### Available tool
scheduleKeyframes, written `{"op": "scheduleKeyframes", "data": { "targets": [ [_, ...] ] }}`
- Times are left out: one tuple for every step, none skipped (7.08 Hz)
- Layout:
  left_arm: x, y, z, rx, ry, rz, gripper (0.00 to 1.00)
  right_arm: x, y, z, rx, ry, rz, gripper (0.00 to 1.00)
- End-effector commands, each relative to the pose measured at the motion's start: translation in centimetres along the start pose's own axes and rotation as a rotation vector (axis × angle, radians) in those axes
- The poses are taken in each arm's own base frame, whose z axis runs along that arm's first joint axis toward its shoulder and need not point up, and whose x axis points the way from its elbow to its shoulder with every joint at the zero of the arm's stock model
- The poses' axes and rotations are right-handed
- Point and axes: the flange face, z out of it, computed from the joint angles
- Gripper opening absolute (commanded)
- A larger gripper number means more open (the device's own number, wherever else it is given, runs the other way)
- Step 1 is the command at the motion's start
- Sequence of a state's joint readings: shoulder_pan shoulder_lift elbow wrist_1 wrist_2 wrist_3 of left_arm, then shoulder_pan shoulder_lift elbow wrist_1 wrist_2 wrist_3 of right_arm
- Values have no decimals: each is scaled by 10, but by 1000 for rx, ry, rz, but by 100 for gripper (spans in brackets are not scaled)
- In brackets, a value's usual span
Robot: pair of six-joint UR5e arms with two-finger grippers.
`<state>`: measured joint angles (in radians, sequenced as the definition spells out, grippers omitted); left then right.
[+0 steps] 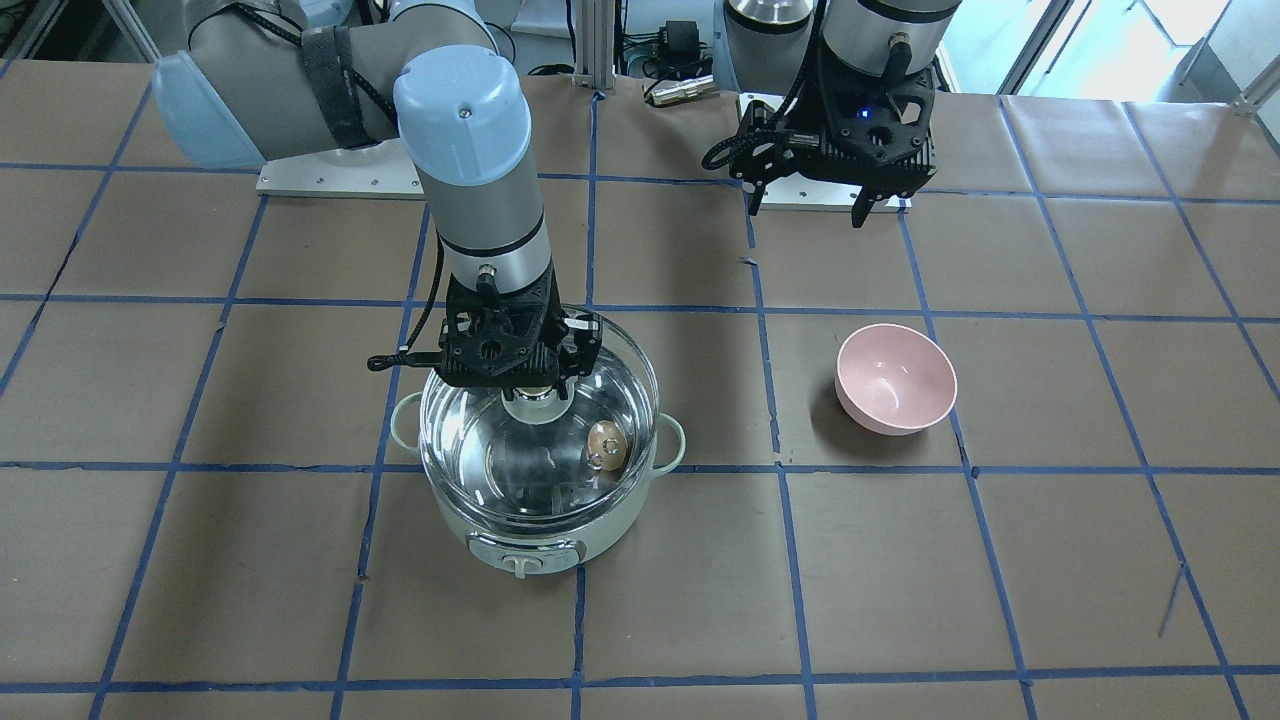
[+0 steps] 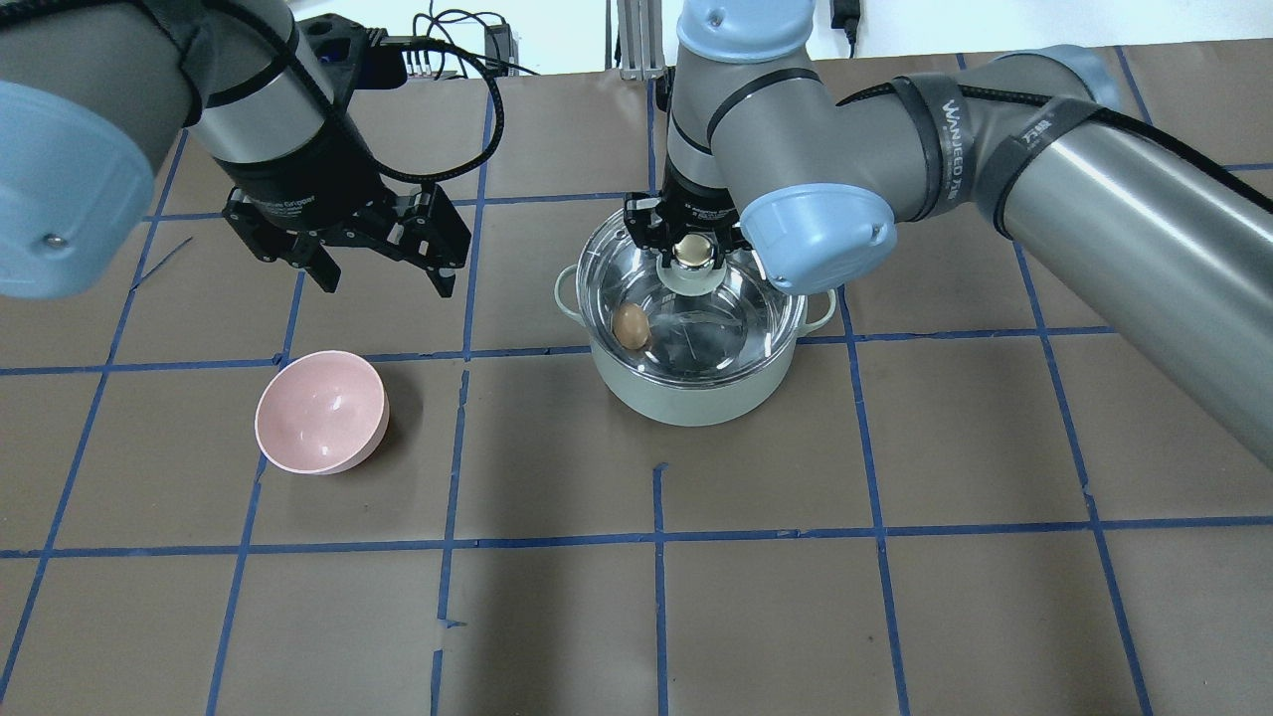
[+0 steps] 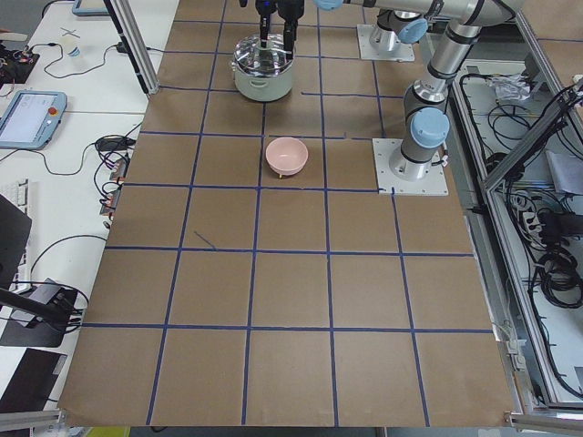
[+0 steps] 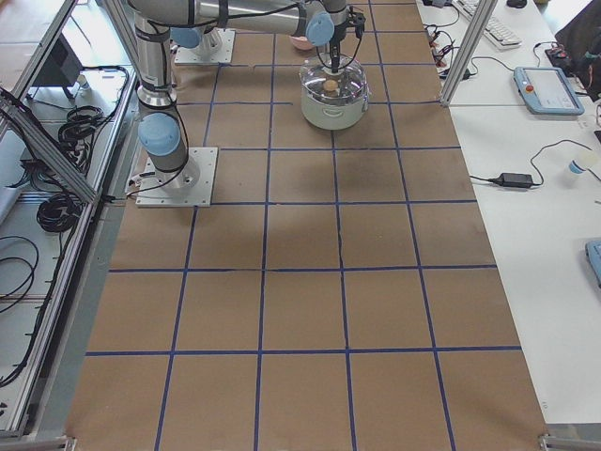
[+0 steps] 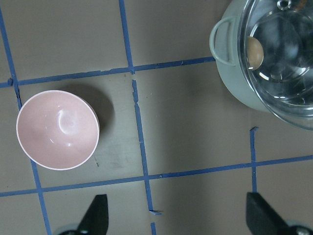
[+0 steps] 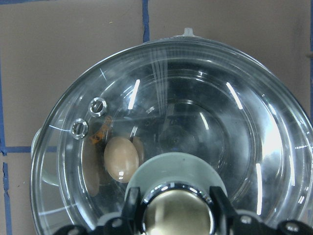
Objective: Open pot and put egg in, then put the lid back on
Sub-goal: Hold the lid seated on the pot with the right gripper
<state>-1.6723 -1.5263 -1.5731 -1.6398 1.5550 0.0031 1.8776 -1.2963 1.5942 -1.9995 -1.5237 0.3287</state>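
Observation:
The mint-green pot (image 1: 530, 555) stands on the table with the egg (image 1: 607, 444) lying inside it against the wall. The clear glass lid (image 1: 480, 440) covers the pot's mouth; I cannot tell whether it rests on the rim or hangs just above it. My right gripper (image 1: 530, 390) is shut on the lid's shiny knob (image 6: 177, 213), with a finger on each side. Through the glass, the right wrist view shows the egg (image 6: 121, 159) beside the two vent rings. My left gripper (image 2: 388, 283) is open and empty, hanging above the table away from the pot (image 2: 696, 393).
An empty pink bowl (image 2: 320, 412) sits on the table on my left side, below and in front of the left gripper. The brown table surface carries a grid of blue tape. The arm bases stand at the robot's edge of the table.

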Motion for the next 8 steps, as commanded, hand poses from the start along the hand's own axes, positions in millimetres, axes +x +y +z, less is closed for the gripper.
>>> {"op": "scheduleKeyframes", "data": {
  "targets": [
    [0, 0, 0, 1, 1, 0, 100, 1, 1, 3, -4, 4, -12, 48],
    [0, 0, 0, 1, 1, 0, 100, 1, 2, 5, -7, 5, -14, 48],
    [0, 0, 0, 1, 1, 0, 100, 1, 2, 6, -1, 3, -14, 48],
    [-1, 0, -1, 2, 0, -2, 100, 2, 3, 9, -4, 4, -13, 58],
    [0, 0, 0, -1, 0, 0, 100, 1, 2, 6, 3, 2, -11, 81],
    [-1, 0, 0, 1, -2, 0, 100, 2, 1, 5, 8, 0, -12, 94],
    [-1, 1, -2, 2, -7, 0, 100, 2, 0, 3, 11, -1, -10, 99],
    [-1, 3, -1, 1, -7, 1, 100, 10, -6, -6, 28, -5, -8, 99]
  ]
}}
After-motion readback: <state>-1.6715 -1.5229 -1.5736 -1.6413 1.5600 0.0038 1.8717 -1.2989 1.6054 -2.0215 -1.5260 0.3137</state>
